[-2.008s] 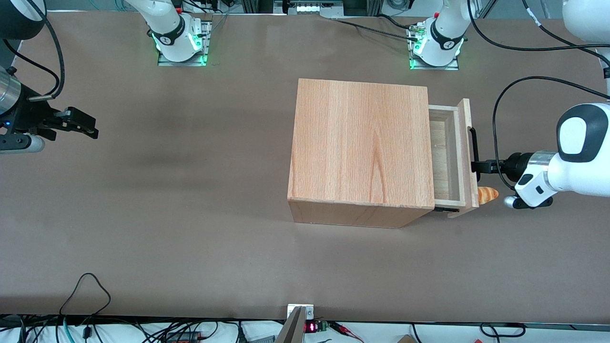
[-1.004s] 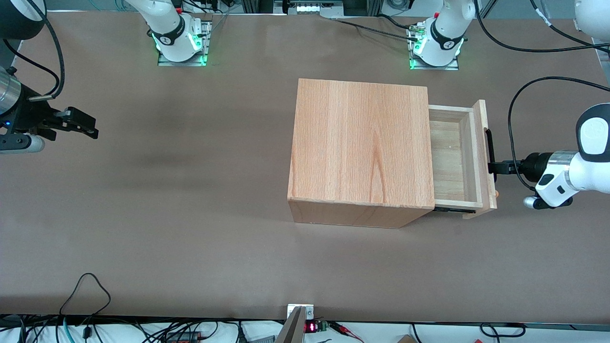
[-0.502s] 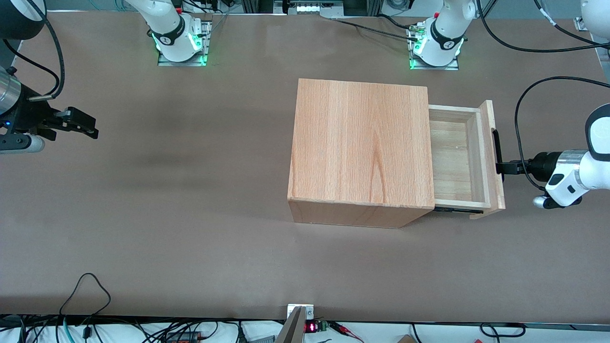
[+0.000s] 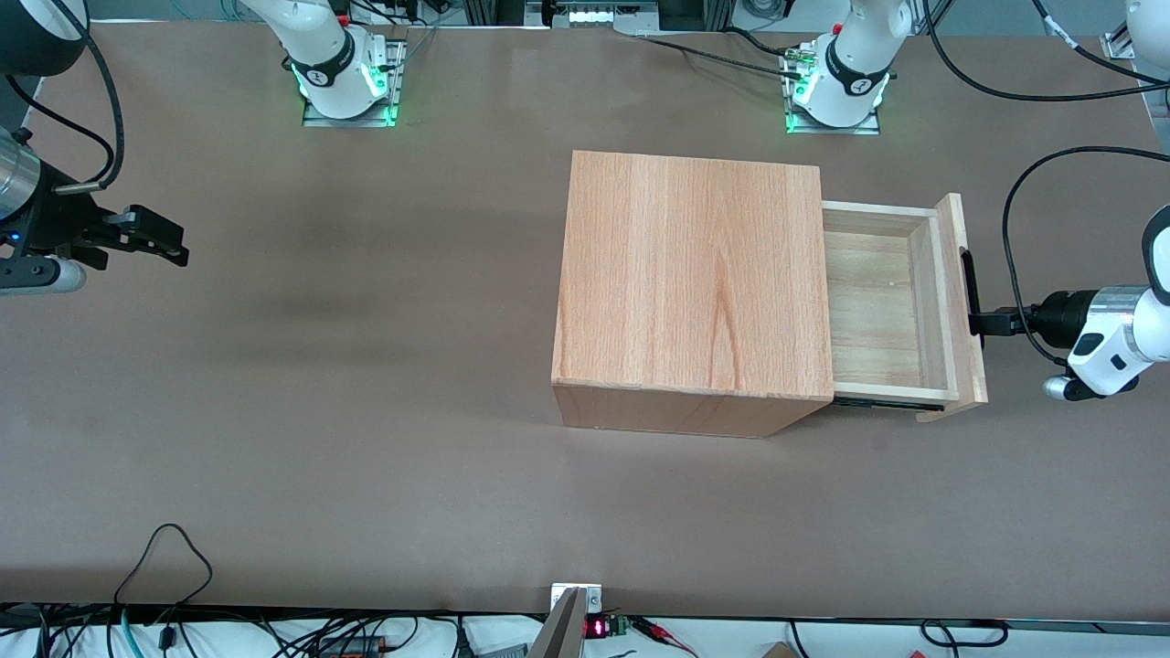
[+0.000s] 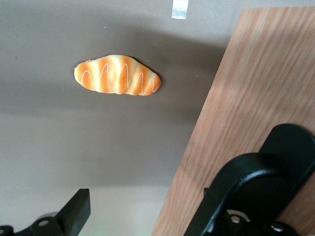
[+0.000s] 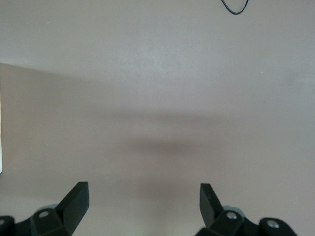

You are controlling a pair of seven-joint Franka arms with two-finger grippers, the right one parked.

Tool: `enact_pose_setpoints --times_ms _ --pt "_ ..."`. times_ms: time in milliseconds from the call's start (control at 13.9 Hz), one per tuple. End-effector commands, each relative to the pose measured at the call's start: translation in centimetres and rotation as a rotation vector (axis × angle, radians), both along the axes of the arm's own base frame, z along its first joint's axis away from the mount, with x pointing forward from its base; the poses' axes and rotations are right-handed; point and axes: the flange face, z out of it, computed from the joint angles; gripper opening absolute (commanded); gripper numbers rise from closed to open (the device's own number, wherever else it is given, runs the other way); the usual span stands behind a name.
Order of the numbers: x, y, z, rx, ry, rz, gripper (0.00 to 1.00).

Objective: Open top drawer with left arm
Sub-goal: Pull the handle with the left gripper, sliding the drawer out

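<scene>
1. Counter (image 4: 366,411): brown work surface. The stretch nearest the front camera carries nothing of the task.
2. Cabinet (image 4: 695,283): wooden body standing mid-counter, with its front facing the working arm's end.
3. Bread roll (image 5: 118,75): orange, with white stripes, lying on the counter below the overhanging drawer front. It appears only in the wrist view, and the front view hides it.
4. Top drawer (image 4: 877,302): drawn well out of the cabinet, with most of its bare floor exposed. Its front panel (image 5: 246,88) carries the black bar handle (image 4: 969,288), which runs along the panel.
5. Gripper (image 4: 985,323): pointing steeply down at the handle, toward its nearer half, on the left arm (image 4: 1111,338). The fingers (image 5: 76,211) are spread, not pinching. One hangs free over the counter and the other is at the handle, apparently hooked inside the bar.
6. Step in hand (judgement): the pull is near its end.
   - Pull straight along the drawer's slide line. The contact is off the handle's middle, so any sideways drift could skew the drawer on its runners.
   - Keep the wrist's tilt steady so the hooked finger does not slip off the bar.
   - Ease off before the tray leaves the cabinet, then back the finger out without nudging the panel.
</scene>
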Motion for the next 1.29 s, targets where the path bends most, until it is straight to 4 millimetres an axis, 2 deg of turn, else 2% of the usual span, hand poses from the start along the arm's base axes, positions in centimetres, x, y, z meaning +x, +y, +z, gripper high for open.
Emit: enact_pose_setpoints --times_ms 0,574,1004,1219 --pt "1.4 1.9 -0.1 0.104 -0.025 0.036 1.0" --pt "1.3 2.8 -0.7 0.102 -0.017 0.049 1.0" --pt "1.3 4.4 -0.2 0.105 -0.03 0.073 1.0" --pt "1.2 4.5 -0.3 0.098 -0.034 0.054 1.0"
